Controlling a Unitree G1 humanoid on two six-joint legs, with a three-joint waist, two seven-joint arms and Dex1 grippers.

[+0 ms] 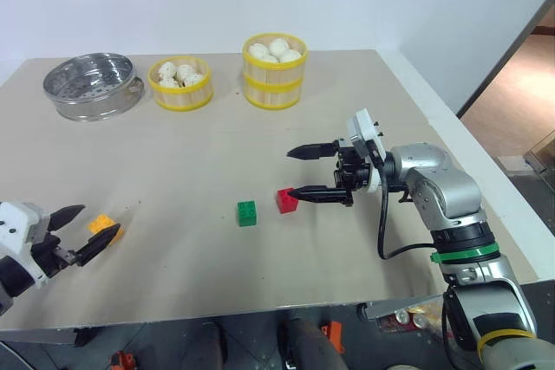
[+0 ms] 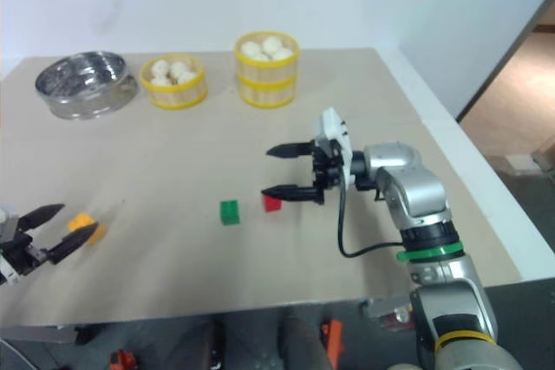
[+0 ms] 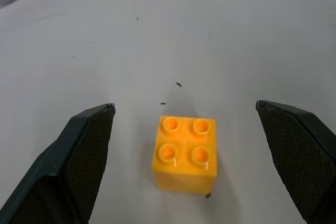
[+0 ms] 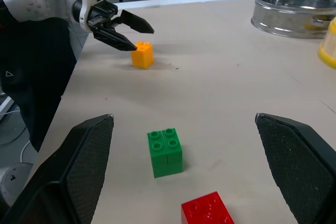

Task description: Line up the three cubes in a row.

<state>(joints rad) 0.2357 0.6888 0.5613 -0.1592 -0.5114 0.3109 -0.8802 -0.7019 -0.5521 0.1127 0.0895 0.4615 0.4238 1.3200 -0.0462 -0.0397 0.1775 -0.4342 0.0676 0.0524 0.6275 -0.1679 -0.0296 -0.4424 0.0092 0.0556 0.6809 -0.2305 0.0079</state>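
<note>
The left gripper [image 1: 81, 231] is spread wide around the orange cube [image 3: 185, 154] without touching it, as the left wrist view shows. The right gripper [image 1: 298, 172] is spread too, empty, beside the red cube [image 1: 287, 200]; the green cube [image 1: 247, 213] stands just left of it

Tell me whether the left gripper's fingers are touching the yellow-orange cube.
Apart. In the left wrist view, the yellow-orange cube sits between the left gripper's open fingers, with bare table showing on both sides of it.
</note>
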